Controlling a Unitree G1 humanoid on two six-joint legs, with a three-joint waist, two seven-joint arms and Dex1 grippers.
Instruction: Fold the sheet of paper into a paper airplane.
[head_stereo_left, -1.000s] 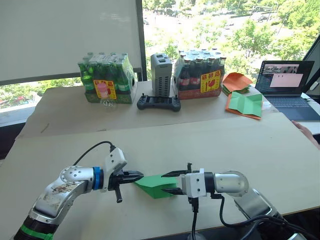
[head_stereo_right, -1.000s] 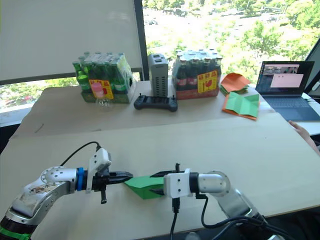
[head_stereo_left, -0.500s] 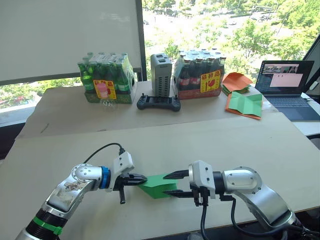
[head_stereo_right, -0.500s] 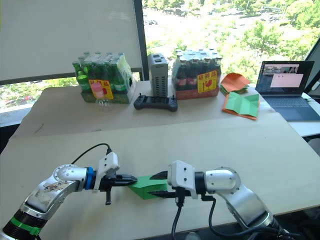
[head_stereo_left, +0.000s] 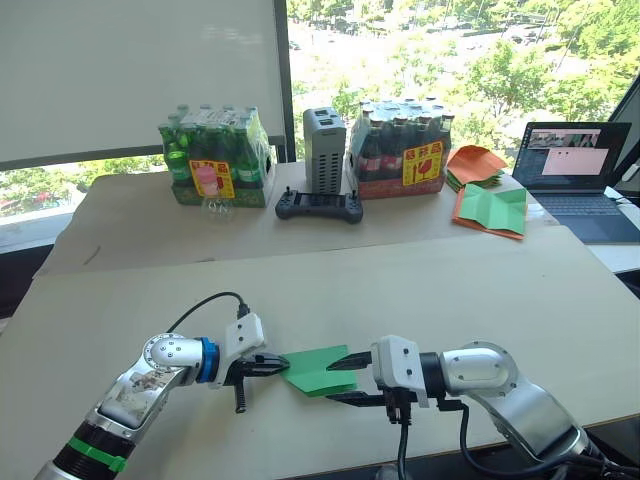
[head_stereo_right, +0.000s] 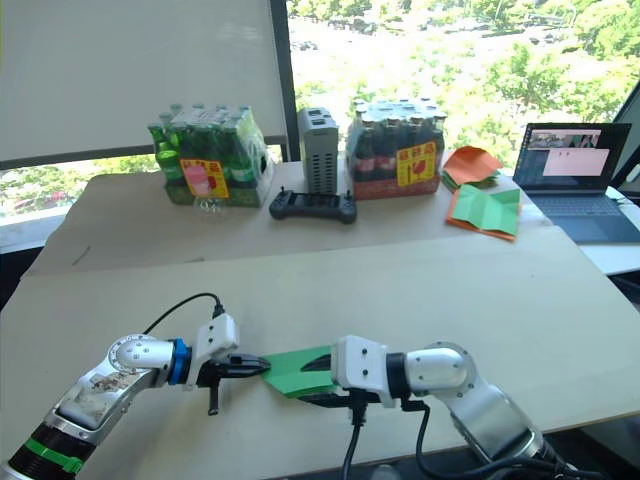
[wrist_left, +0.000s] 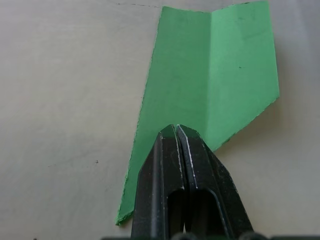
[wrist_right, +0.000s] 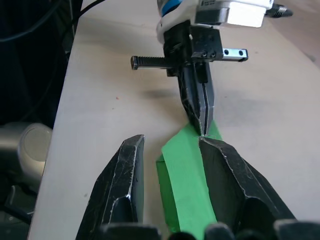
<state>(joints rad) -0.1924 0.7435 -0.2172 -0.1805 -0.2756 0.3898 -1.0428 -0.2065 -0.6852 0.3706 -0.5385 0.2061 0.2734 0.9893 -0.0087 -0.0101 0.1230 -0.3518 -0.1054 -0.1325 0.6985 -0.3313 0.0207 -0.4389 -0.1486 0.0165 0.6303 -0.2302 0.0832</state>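
Note:
The bright green sheet of paper lies near the table's front edge, folded into a pointed, creased wedge shaped like a paper airplane. My left gripper is shut, and its tips rest on top of the paper's left end. From the right, my right gripper stands open. One finger sits on each side of the paper's right end, and the paper passes partly under one finger.
At the back of the table stand a pack of green bottles, a grey box, a pack of dark bottles and a black controller. Orange and green papers and a laptop lie back right.
The right gripper has turned and dropped slightly around the paper's right end, and the paper lies flatter. The left gripper has stayed shut at its left end. A hand at the right edge is gone.

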